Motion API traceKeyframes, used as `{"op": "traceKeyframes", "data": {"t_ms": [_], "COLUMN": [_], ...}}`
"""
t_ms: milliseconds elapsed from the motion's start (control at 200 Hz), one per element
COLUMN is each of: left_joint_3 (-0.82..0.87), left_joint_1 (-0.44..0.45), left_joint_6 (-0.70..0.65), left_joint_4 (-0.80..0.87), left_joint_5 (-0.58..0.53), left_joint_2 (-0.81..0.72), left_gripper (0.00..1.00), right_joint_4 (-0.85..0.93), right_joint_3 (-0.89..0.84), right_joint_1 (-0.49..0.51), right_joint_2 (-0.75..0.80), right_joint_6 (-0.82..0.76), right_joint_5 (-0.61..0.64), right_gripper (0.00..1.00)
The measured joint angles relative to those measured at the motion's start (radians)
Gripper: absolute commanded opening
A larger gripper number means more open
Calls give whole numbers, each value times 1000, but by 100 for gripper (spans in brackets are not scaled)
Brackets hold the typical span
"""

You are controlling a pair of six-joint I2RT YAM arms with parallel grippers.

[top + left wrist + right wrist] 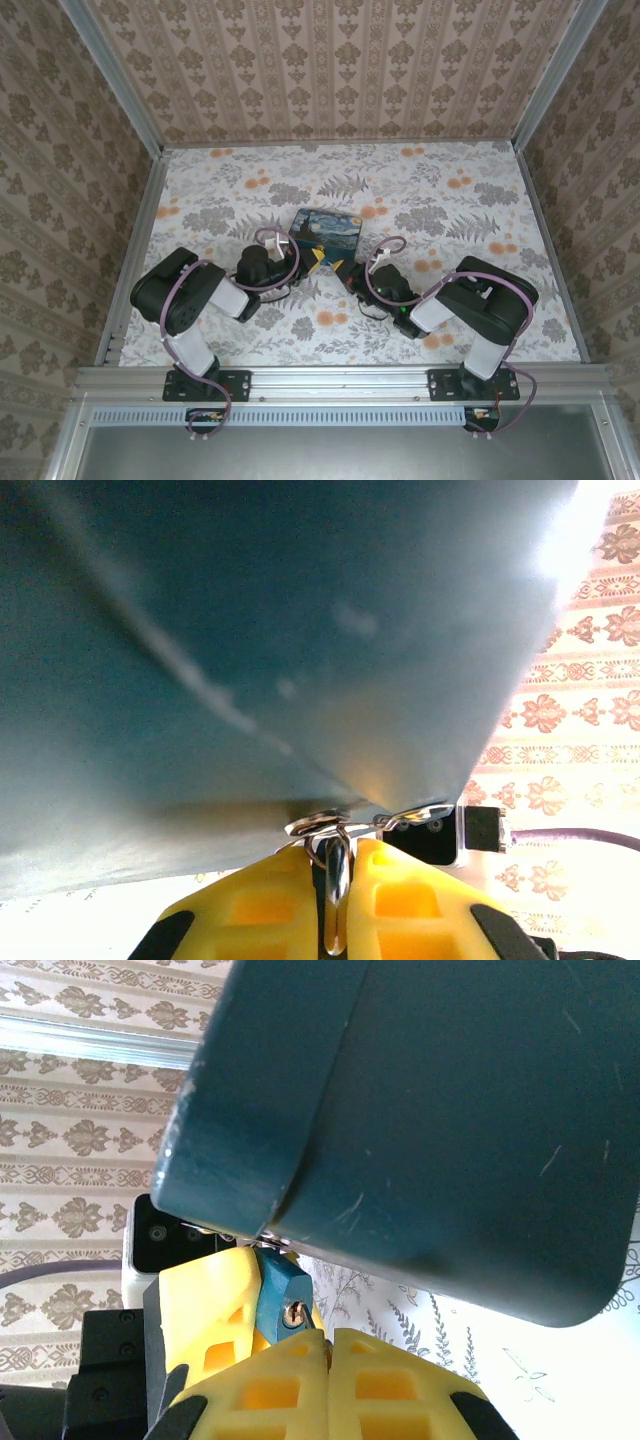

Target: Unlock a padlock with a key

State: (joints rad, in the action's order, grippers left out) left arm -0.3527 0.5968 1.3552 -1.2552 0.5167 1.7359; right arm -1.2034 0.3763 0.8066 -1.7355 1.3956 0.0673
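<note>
The small blue padlock (pixel 278 1290) hangs from the hasp at the middle of the near side of the dark-blue painted box (pixel 450 1110). My left gripper (pixel 338 852) is shut on it, with a shiny metal part of the padlock (pixel 338 880) pinched between the yellow fingers (pixel 260 910). The thin dark key (pixel 303 1314) is just outside the keyhole at the padlock's end. My right gripper (pixel 328 1341) is shut on the key, right against the padlock. In the top view both grippers, left (pixel 305 262) and right (pixel 346 272), meet at the box's (pixel 328 228) near edge.
The box stands mid-table on the floral cloth (pixel 450 200). Patterned walls enclose the table on three sides (pixel 340 70). Both arms are folded inward, and their cables loop near the box (pixel 275 240).
</note>
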Motion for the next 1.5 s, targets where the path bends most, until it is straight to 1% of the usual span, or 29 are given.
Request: {"op": "traceKeyframes", "data": {"t_ms": [675,940,1135,1500], "left_joint_3": [0,-1,-2,-7], "left_joint_1": [4,5,5,6], "left_joint_6": [0,21,63,126], "left_joint_4": [0,0,13,38], "left_joint_5": [-12,-16,-32,-55], "left_joint_2": [0,0,-10,-44], "left_gripper": [0,0,0,0], "right_joint_4": [48,21,-53,-74], "right_joint_3": [13,13,13,27], "right_joint_1": [1,-5,-28,-62], "right_joint_2": [22,6,-39,-41], "right_joint_6": [-4,-4,-9,-42], "right_joint_5": [-3,-5,-42,-112], "right_gripper": [0,0,0,0]}}
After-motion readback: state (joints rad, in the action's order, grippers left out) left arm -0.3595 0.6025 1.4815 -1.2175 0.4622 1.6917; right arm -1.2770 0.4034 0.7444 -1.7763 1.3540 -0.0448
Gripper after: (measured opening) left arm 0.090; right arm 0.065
